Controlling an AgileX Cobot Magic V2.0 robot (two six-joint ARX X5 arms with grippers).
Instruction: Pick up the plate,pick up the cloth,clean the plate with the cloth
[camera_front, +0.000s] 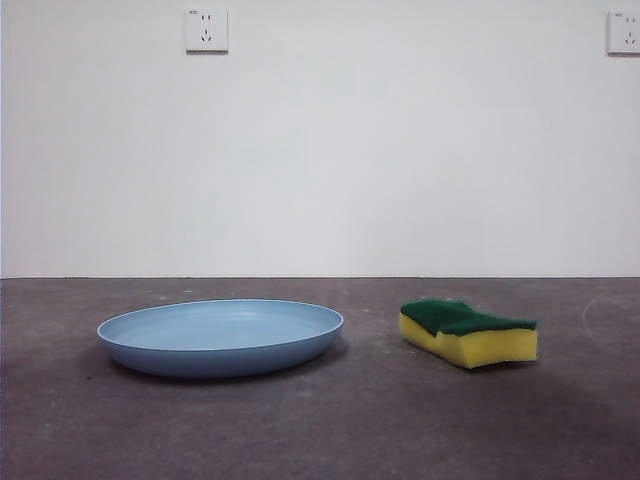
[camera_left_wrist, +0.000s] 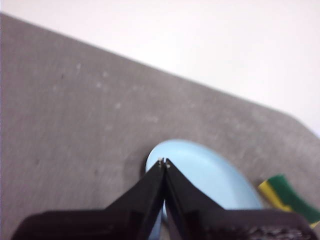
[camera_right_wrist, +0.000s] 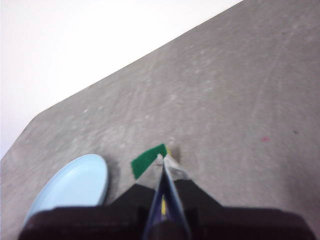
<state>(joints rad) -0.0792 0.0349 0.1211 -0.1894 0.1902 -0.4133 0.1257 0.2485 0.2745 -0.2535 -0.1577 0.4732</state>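
Observation:
The light-blue plate (camera_front: 220, 335) lies flat on the grey table, left of centre in the front view. To its right rests the cloth (camera_front: 468, 332), a yellow sponge with a dark green top. Neither arm shows in the front view. In the left wrist view my left gripper (camera_left_wrist: 164, 162) hangs shut and empty high above the plate (camera_left_wrist: 210, 175), with the sponge (camera_left_wrist: 290, 197) off to one side. In the right wrist view my right gripper (camera_right_wrist: 162, 159) is shut and empty above the sponge (camera_right_wrist: 147, 160), and the plate (camera_right_wrist: 75, 187) lies beside it.
A white wall with two sockets (camera_front: 206, 30) (camera_front: 623, 32) stands behind the table. The grey tabletop (camera_front: 320, 430) stretches bare in front of the plate and sponge and out to both sides.

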